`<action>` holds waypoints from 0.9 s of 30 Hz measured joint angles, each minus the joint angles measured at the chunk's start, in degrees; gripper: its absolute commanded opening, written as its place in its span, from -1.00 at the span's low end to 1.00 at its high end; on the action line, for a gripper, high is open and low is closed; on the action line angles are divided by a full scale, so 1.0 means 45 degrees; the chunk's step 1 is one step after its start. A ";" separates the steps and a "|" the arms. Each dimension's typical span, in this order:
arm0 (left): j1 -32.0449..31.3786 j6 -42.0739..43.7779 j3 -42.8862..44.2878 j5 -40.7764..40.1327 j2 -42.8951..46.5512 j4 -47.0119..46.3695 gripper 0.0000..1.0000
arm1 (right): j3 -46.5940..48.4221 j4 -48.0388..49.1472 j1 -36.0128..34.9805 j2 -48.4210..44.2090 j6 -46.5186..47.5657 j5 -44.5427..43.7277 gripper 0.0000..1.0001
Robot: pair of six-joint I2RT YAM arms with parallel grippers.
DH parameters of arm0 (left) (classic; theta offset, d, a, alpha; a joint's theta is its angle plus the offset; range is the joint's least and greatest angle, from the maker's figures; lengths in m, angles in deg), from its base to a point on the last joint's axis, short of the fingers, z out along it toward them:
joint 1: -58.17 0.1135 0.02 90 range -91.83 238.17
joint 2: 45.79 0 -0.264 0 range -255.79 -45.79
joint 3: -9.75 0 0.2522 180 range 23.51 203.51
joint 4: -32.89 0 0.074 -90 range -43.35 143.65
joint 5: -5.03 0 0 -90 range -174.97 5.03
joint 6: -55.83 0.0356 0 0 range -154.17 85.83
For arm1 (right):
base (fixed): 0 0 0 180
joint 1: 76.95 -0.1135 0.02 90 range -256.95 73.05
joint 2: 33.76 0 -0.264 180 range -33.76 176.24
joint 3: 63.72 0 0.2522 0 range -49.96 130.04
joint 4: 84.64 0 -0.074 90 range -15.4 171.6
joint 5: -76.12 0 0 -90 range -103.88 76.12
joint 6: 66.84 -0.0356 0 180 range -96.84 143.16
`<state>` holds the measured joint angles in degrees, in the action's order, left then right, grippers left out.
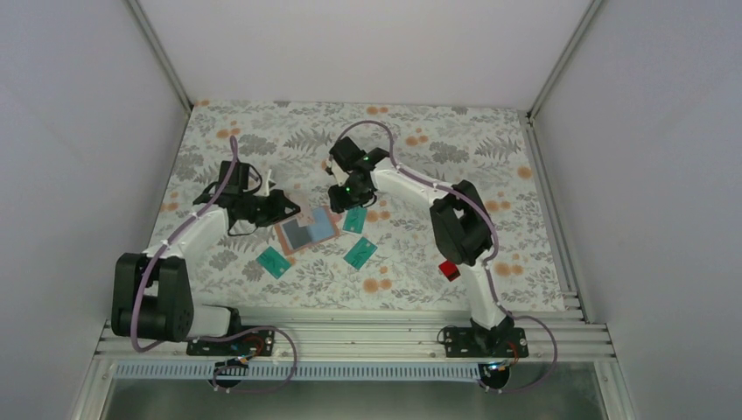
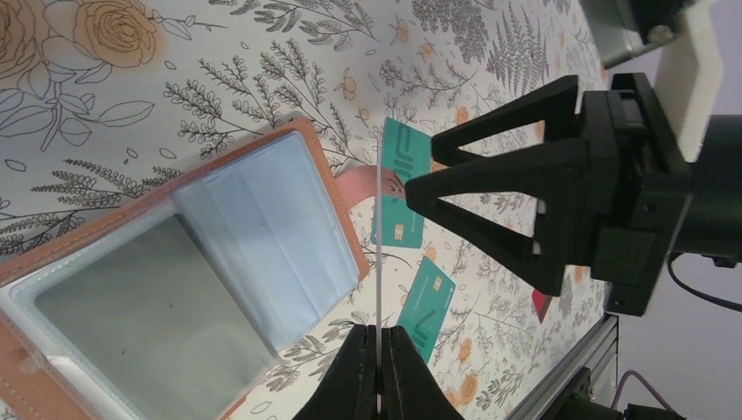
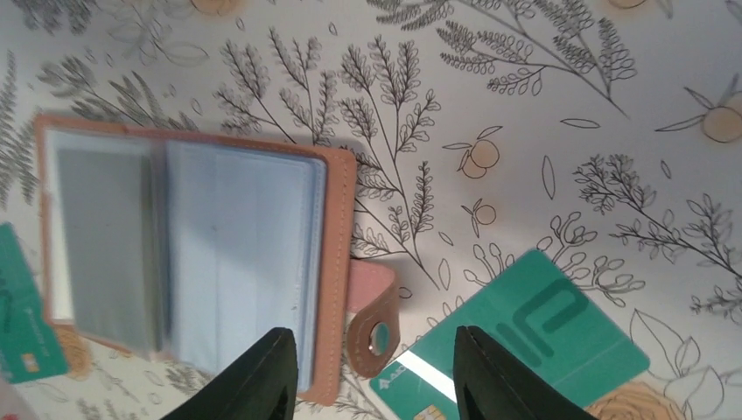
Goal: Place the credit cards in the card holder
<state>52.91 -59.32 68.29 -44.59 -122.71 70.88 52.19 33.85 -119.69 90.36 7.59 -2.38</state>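
The tan-brown card holder (image 1: 308,230) lies open on the flowered cloth, its clear sleeves (image 2: 254,227) facing up and a dark card in one pocket. My left gripper (image 2: 378,350) is shut on a thin pale card (image 2: 378,219), seen edge-on just off the holder's right edge. My right gripper (image 3: 376,385) hangs open over the holder's snap strap (image 3: 378,328) and a teal card (image 3: 534,332), with nothing between its fingers. In the top view the left gripper (image 1: 289,208) and right gripper (image 1: 339,197) flank the holder's far side.
Three teal cards (image 1: 274,262) (image 1: 360,252) (image 1: 354,220) lie loose around the holder. A red block (image 1: 449,269) sits by the right arm. White walls enclose the table; an aluminium rail (image 1: 350,337) runs along the near edge.
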 measured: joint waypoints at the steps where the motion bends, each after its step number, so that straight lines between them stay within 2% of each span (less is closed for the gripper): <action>1: 0.0000 0.0068 -0.0005 0.0063 -0.0102 -0.0058 -0.95 | 0.0073 0.0000 -0.0010 0.0102 0.0078 -0.0015 -0.13; 6: 0.0000 0.0194 -0.0005 0.0180 -0.0476 -0.0214 -0.95 | 0.0102 -0.0083 -0.0083 0.0690 0.0209 -0.0044 -0.40; 10: 0.0000 0.0330 -0.0005 0.0185 -0.0826 -0.0291 -0.95 | 0.0107 -0.0165 -0.0151 0.1015 0.0321 -0.0049 -0.85; 11: 0.0000 0.0359 -0.0005 0.0175 -0.0908 -0.0296 -0.95 | 0.0121 -0.0185 -0.0160 0.1073 0.0296 -0.0049 -0.90; 27: 0.0000 0.0097 -0.0437 -0.0219 -0.2249 -0.0636 -0.95 | -0.0554 0.0053 -0.0243 0.1020 -0.0068 0.0461 -0.92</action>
<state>52.91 -58.88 66.32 -45.57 -132.83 68.02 49.70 34.09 -120.78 94.95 7.28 -0.30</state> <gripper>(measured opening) 0.028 0.051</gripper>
